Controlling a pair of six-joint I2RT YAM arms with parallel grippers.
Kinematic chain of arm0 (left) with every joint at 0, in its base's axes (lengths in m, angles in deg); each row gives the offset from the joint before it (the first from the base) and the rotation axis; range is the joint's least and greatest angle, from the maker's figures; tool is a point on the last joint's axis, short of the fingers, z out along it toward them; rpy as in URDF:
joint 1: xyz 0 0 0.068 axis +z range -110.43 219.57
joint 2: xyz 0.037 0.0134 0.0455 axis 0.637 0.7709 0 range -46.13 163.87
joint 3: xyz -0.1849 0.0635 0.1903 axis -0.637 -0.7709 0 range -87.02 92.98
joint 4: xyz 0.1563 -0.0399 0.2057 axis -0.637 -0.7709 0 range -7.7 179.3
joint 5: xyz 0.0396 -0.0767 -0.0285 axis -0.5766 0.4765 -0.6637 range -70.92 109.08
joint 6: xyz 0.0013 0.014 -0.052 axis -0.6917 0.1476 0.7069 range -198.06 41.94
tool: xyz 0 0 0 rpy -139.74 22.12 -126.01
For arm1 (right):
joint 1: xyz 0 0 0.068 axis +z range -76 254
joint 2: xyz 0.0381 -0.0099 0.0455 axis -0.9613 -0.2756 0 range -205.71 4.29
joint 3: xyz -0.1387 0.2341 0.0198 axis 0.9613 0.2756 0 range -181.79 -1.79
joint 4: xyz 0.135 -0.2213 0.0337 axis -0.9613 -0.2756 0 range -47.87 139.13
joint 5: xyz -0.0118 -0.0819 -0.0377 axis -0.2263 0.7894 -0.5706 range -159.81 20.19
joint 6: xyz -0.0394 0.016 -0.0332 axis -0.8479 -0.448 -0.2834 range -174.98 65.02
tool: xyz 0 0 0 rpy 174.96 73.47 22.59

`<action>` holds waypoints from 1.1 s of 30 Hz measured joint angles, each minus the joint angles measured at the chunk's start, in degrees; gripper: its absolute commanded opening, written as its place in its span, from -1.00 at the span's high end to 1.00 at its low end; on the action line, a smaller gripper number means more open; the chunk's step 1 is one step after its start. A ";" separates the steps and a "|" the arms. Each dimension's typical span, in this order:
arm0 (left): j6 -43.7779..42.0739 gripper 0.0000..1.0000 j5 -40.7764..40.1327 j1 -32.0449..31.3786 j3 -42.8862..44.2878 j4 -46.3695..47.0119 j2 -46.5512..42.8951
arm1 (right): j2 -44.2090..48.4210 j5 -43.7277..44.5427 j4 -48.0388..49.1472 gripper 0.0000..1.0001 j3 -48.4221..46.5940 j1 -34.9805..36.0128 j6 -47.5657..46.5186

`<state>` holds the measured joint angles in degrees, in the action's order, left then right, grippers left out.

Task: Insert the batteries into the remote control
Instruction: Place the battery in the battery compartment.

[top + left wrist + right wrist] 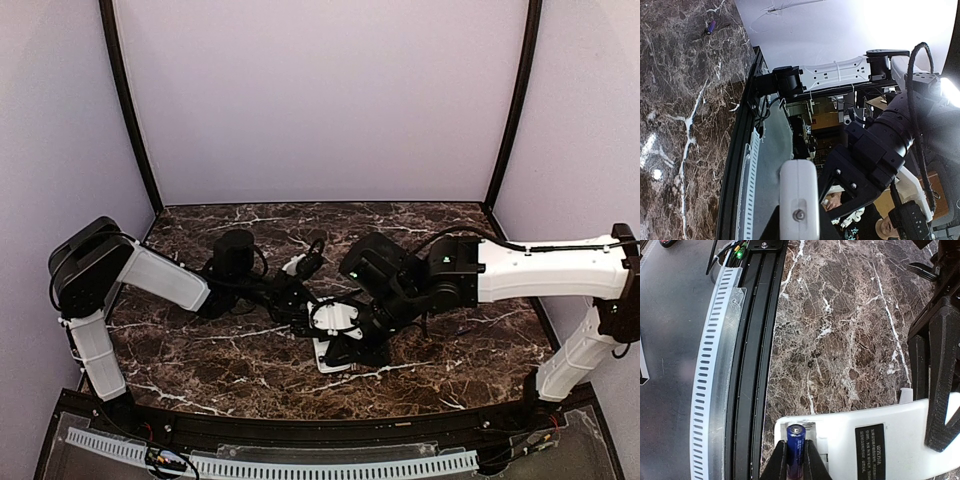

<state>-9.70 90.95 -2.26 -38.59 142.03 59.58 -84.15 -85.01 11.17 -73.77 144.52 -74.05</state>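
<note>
Right pincer (795, 461): clenched on a battery (795, 440). We see its two dark fingertips pressing the cylinder from either side at the bottom of the right wrist view.
Battery: dark blue and slim, with its silver-capped end pointing away from the fingers. That end sits at the open recess in the end of the remote control (840, 437). We cannot tell whether it is seated there.
Remote control: white back up, with a black printed label (870, 446) on it. From above we find it near the middle of the bench (850, 330), toward the front edge, where the two arms meet.
Left pincer (308, 311): at the remote control's other end. In the right wrist view a black finger crosses the white back there. It is grasping the remote.
Second battery (710, 26): lying alone on the bench, well apart from the remote, at the upper left of the left wrist view.
Bench: dark brown marble with white veins.
Front edge: a black rail, with a white slotted strip (715, 365) just outside it.
</note>
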 measured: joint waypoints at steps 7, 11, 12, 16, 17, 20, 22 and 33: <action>-0.44 0.99 0.04 0.00 0.17 -1.03 -0.04 | -0.07 0.02 -0.44 0.55 0.00 0.00 -0.15; -0.72 1.00 0.07 0.02 0.37 -1.62 -0.11 | -0.07 0.07 -0.92 0.52 0.02 0.00 -0.22; -0.76 0.99 0.07 0.02 0.39 -1.81 -0.17 | -0.07 0.09 -1.01 0.49 0.02 0.00 -0.24; -1.14 0.99 -0.04 0.02 0.44 -2.40 -0.55 | -0.04 0.09 -1.18 0.42 0.07 0.00 -0.17; -1.29 0.99 -0.15 0.02 0.52 -2.67 -0.55 | -0.04 0.17 -1.18 0.40 0.07 0.02 -0.13; -1.73 0.99 -0.81 0.04 0.74 -3.17 -0.55 | 0.07 1.20 -1.33 0.28 0.07 0.04 0.24; -2.25 0.99 -1.44 0.07 1.07 -3.80 -0.55 | 0.59 1.84 -1.36 0.19 0.07 -0.24 0.81; -5.46 0.99 -2.86 0.48 2.03 -7.78 -0.72 | 10.36 2.80 4.00 -0.62 0.85 -7.85 7.74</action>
<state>-15.16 88.09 -1.78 -36.56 134.25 58.86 -73.79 -82.21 15.17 -72.92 136.68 -66.31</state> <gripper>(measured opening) 0.151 0.681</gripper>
